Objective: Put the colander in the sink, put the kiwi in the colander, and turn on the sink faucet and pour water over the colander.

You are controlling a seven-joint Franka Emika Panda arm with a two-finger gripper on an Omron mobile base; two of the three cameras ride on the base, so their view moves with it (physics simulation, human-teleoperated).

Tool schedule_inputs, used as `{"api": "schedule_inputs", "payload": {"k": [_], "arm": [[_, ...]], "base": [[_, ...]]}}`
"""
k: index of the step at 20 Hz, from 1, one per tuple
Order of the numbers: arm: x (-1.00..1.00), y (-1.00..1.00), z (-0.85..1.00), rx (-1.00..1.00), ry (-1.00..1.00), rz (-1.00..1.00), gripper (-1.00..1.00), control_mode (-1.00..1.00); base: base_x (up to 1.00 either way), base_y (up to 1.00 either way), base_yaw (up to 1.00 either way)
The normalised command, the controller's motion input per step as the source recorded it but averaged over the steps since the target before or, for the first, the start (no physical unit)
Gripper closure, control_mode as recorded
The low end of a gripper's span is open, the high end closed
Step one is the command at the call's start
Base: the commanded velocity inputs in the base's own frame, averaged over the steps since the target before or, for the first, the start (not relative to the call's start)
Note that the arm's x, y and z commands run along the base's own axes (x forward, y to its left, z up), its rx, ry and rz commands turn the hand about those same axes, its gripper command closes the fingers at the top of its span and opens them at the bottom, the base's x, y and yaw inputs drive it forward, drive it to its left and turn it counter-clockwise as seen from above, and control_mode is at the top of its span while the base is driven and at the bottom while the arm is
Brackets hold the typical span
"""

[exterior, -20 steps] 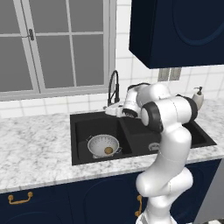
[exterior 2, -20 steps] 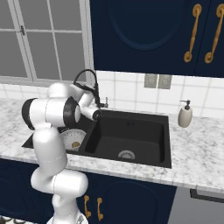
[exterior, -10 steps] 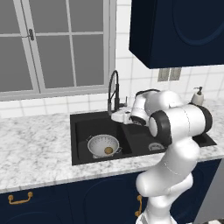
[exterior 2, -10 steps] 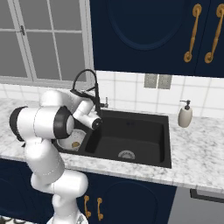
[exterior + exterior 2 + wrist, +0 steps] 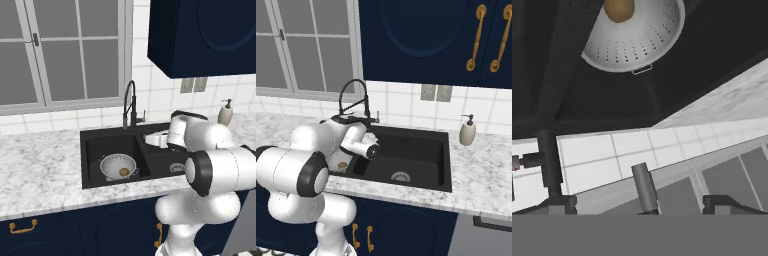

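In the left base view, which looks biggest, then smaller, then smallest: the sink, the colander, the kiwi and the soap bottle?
1. The sink, by far the largest.
2. The colander.
3. The soap dispenser bottle, though it stands farther back, which shrinks it.
4. The kiwi, lying inside the colander.

The white arm rises from its base, bends sharply at a dark elbow joint and reaches forward with the forearm level. The claw shows its two dark fingertips set well apart, nothing between them; the hand is rolled over.
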Motion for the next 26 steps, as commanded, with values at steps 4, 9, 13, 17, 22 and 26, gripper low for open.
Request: {"api": "schedule_inputs", "payload": {"k": [4, 9, 13, 17, 22, 26], "arm": [[0.0, -0.81, 0.24, -0.1, 0.16, -0.2, -1.0, -1.0], [0.11, -0.82, 0.02, -0.11, 0.03, -0.19, -1.0, -1.0], [0.21, -0.65, 0.0, -0.04, 0.0, -0.07, -1.0, -1.0], [0.32, -0.33, 0.0, -0.03, 0.0, 0.0, -1.0, -1.0], [0.34, 0.0, 0.0, -0.03, -0.05, 0.01, -1.0, -1.0], [0.28, 0.09, -0.05, -0.05, -0.11, 0.06, -1.0, -1.0]], "base": [[0.0, 0.0, 0.0], [0.0, 0.0, 0.0], [0.0, 0.0, 0.0], [0.0, 0.0, 0.0], [0.0, 0.0, 0.0], [0.0, 0.0, 0.0]]}}
